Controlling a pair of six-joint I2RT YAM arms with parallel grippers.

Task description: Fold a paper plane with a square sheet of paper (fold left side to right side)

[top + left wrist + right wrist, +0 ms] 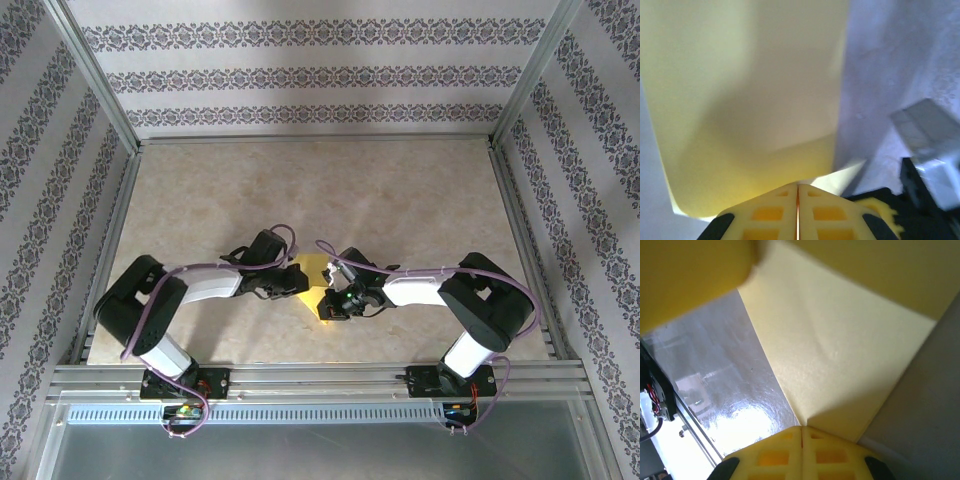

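Between the arms [200,290], the square sheet of paper [312,268], mostly hidden; outline unclear

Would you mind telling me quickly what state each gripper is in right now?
Left gripper: closed, pinching the yellow paper.
Right gripper: closed, pinching the same paper at a corner.
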